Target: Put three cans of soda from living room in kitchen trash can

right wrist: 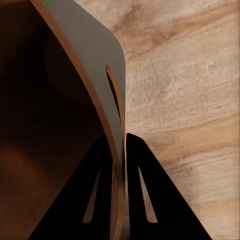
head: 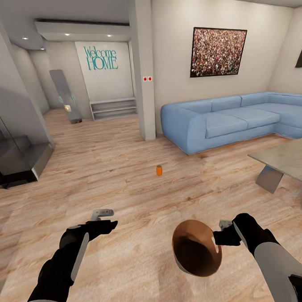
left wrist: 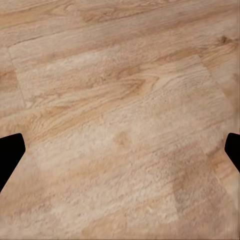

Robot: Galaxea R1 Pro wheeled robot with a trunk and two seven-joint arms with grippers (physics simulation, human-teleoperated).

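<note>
Can [head: 159, 170] stands upright on the floor well ahead, nearer the wide-open, empty left gripper [head: 104, 218]; right gripper [head: 223, 234] pinches the bin [head: 196, 251] rim

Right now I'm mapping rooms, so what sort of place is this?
Most likely a home's living room: a blue corner sofa, a low grey table, framed wall art, and a wood plank floor.
</note>
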